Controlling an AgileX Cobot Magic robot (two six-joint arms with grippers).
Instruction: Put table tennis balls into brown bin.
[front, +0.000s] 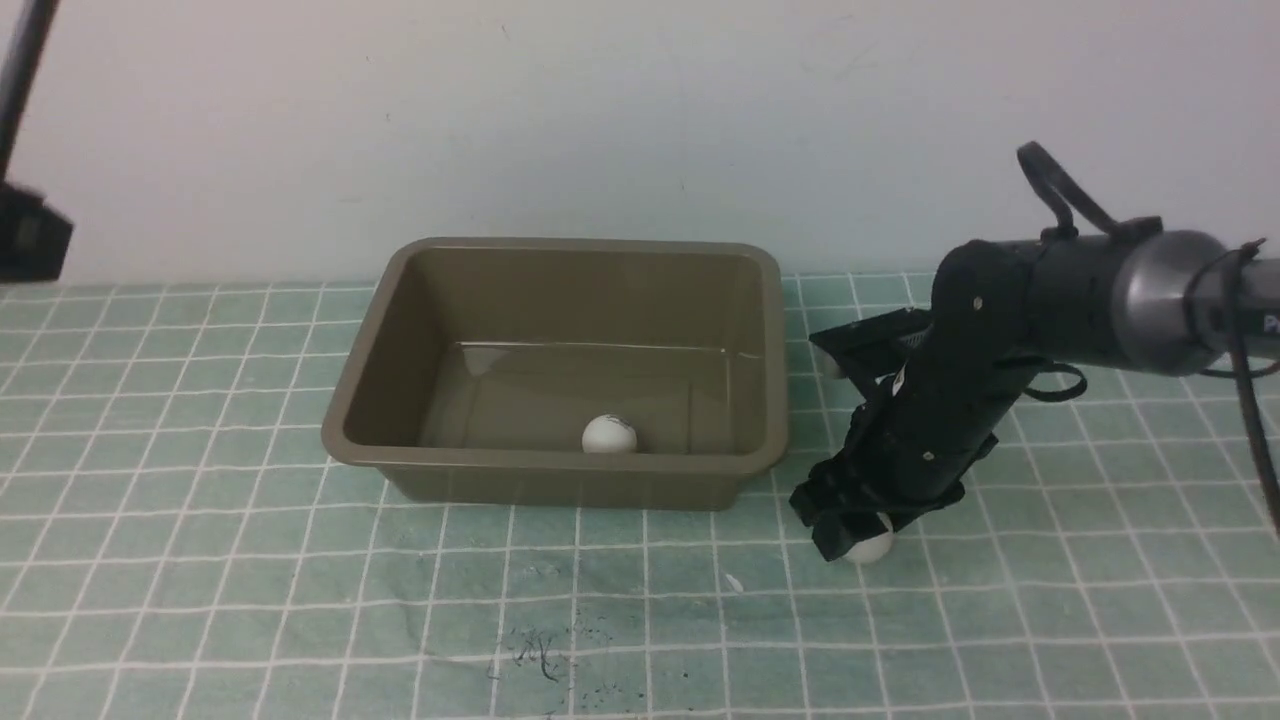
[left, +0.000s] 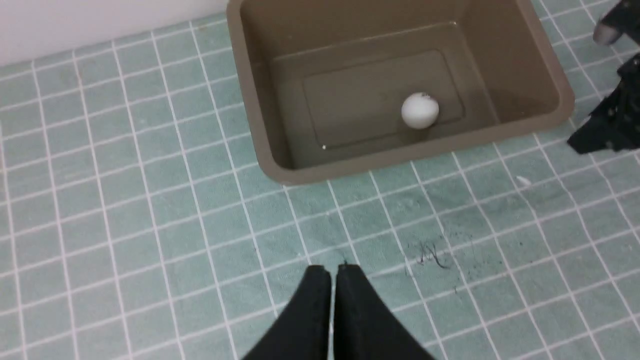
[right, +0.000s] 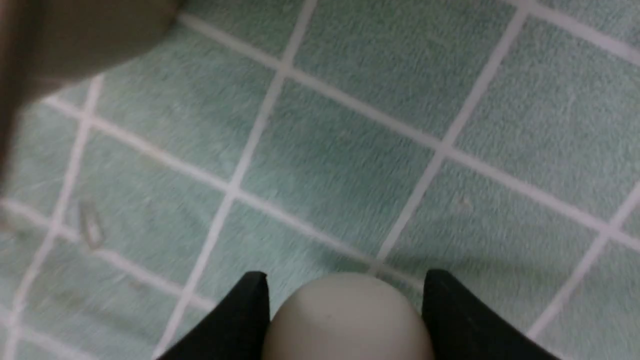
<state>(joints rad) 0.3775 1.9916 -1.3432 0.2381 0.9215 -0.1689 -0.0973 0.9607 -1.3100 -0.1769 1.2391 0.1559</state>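
Note:
The brown bin (front: 560, 262) stands mid-table, and one table tennis ball (front: 609, 434) rests on its floor near the front wall; the left wrist view shows that ball (left: 420, 110) and the bin (left: 260, 125) too. A second white ball (front: 870, 546) lies low at the cloth, right of the bin's front corner, between the fingers of my right gripper (front: 850, 540). In the right wrist view this ball (right: 347, 320) fills the gap of the right gripper (right: 345, 285), both black fingers pressed against its sides. My left gripper (left: 333, 270) hovers high up, far to the left of the bin, shut and empty.
A green cloth with a white grid (front: 200, 560) covers the table. A white wall rises just behind the bin. Dark scribble marks (front: 535, 655) stain the cloth in front. My black left gripper shows at the far left edge.

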